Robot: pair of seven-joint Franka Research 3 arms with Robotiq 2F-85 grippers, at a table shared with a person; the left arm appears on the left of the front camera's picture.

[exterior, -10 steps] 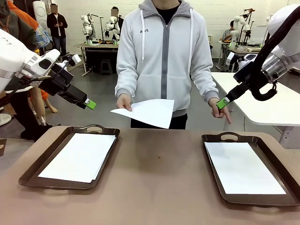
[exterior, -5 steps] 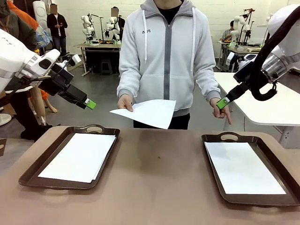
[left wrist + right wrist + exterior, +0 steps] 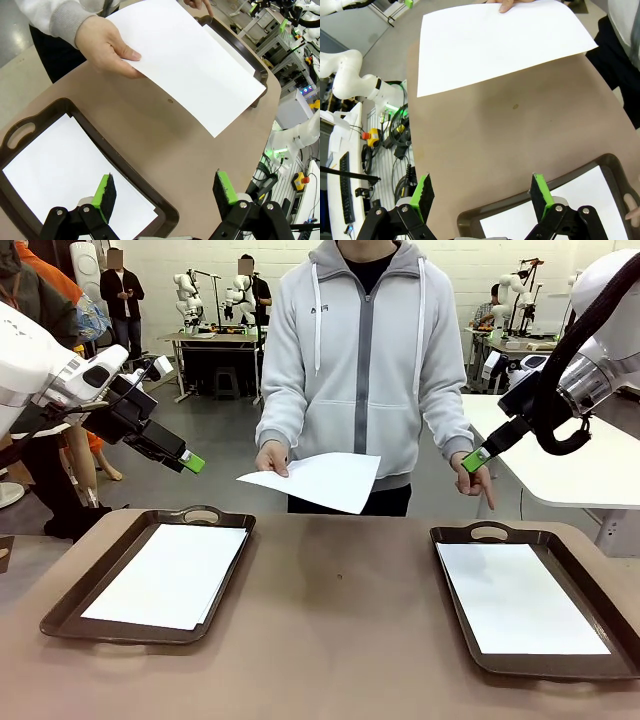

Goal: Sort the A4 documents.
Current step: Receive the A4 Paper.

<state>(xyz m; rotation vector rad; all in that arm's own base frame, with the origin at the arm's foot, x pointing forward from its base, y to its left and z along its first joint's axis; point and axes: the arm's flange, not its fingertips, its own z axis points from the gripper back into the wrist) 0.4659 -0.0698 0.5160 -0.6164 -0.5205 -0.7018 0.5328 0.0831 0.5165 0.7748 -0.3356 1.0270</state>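
Note:
A person at the far side holds a white A4 sheet point(image 3: 320, 480) in one hand point(image 3: 271, 457) above the table's far edge; the same held sheet point(image 3: 195, 60) point(image 3: 495, 40) appears in both wrist views. More A4 sheets lie in the left brown tray point(image 3: 170, 573) and in the right brown tray point(image 3: 518, 595). My left gripper point(image 3: 192, 462) hangs open high above the left tray, its green pads point(image 3: 105, 192) apart with nothing between them. My right gripper point(image 3: 477, 459) is raised at the far right, open and empty, with its pads point(image 3: 540, 192) spread wide.
The left tray point(image 3: 60, 615) and right tray point(image 3: 455, 635) sit on a brown table point(image 3: 335, 640). The person's other hand point(image 3: 472, 480) hangs by the far right edge, close to my right gripper. Other tables and people stand far behind.
The person has shifted slightly to the right, and the held sheet has moved a little with them. Both arms stay still.

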